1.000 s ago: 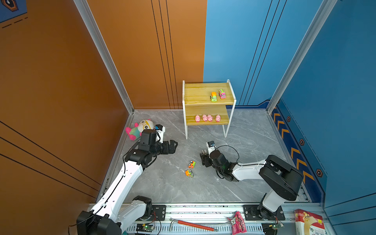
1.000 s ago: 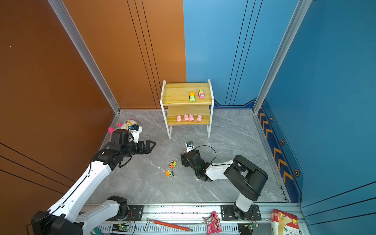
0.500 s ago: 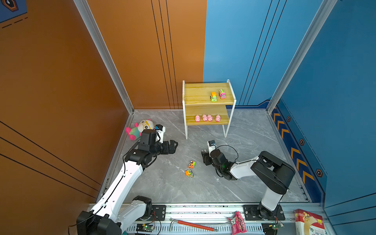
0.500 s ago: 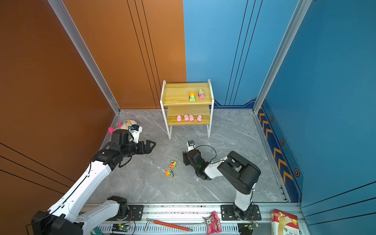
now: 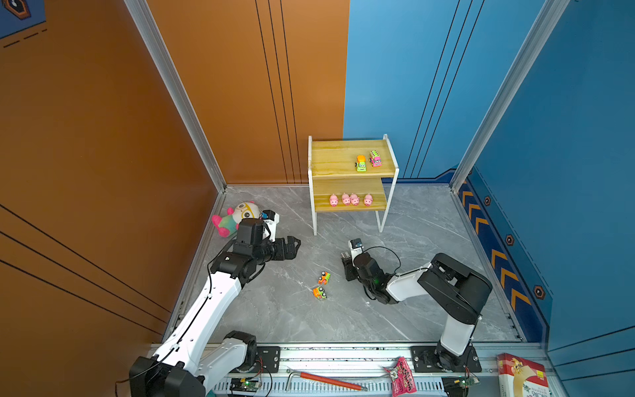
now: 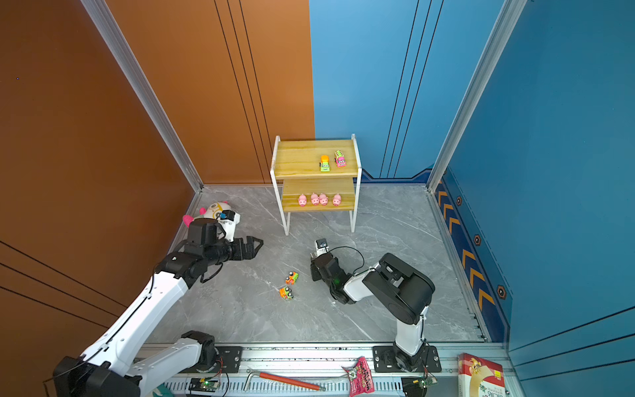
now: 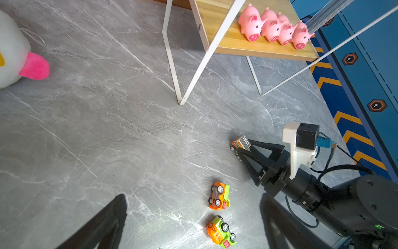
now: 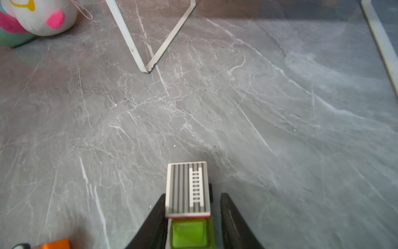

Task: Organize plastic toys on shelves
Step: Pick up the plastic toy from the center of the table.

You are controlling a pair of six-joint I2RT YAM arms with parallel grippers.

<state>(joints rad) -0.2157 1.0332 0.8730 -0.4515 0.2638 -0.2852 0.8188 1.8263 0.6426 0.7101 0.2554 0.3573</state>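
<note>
The shelves (image 5: 338, 164) stand at the back, with an orange-green truck (image 5: 360, 163) and a pink truck (image 5: 375, 158) on the top board. Several pink pigs (image 5: 350, 199) line the lower board. Two orange-green trucks (image 5: 324, 278) (image 5: 319, 293) lie tipped on the floor. My right gripper (image 8: 192, 195) sits low on the floor, its jaws narrow around a grey-roofed, green-cabbed truck (image 8: 187, 189). One finger touches it and a thin gap shows at the other. My left gripper (image 5: 294, 247) hangs wide open and empty above the floor, left of the shelves.
A white-headed plush doll (image 5: 240, 213) with pink limbs lies by the left wall, just behind my left wrist. On the front rail lie a red-handled tool (image 5: 326, 379), a pink packet (image 5: 402, 376) and a box (image 5: 520, 374). Walls close in on three sides.
My right gripper's jaws have narrowed around the grey-roofed truck, and that arm's elbow has swung a little leftward. The left arm has not moved.
</note>
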